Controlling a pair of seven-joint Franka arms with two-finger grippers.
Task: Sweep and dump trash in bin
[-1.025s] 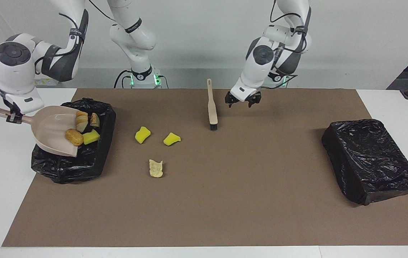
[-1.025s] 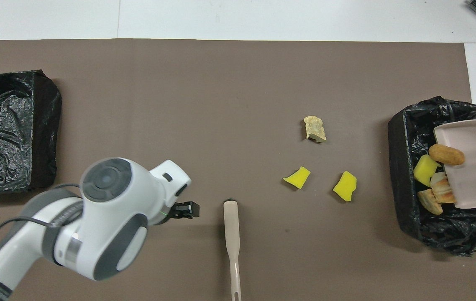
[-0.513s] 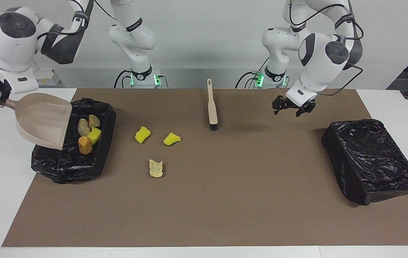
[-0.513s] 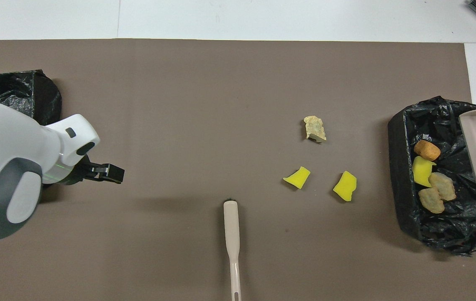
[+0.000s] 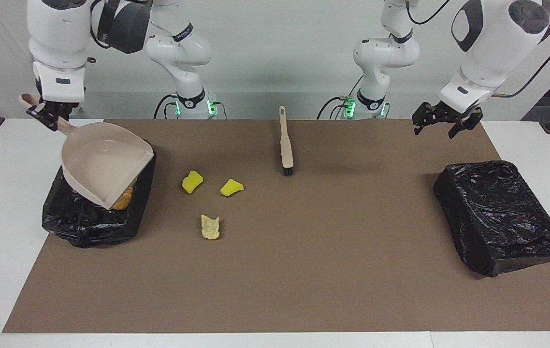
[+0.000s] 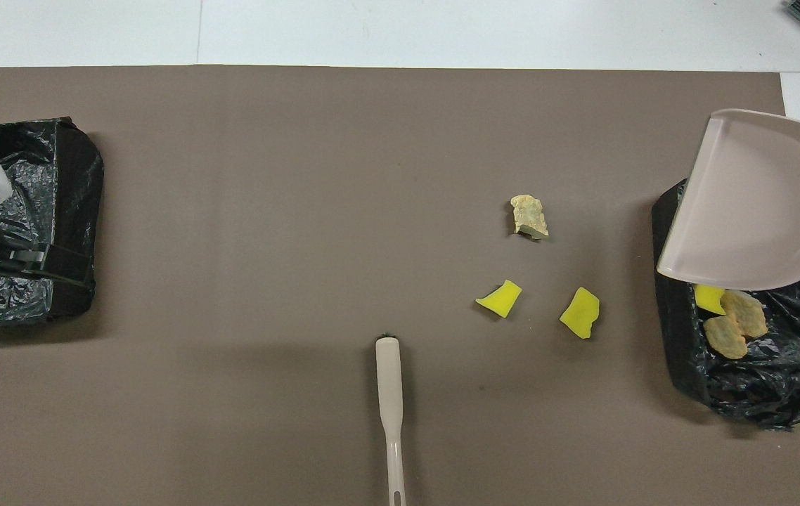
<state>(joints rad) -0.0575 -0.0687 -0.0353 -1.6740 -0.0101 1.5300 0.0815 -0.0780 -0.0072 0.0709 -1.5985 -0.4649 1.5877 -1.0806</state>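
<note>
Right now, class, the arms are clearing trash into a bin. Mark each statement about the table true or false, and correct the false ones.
1. The right claw holds the dustpan by its handle. True.
2. The dustpan is full of trash. False: it is empty, over the bin.
3. Three pieces of trash lie on the mat. True.
4. The left claw grips the brush. False: it is open and holds nothing; the brush lies on the mat.

No legible text — apparently none.
</note>
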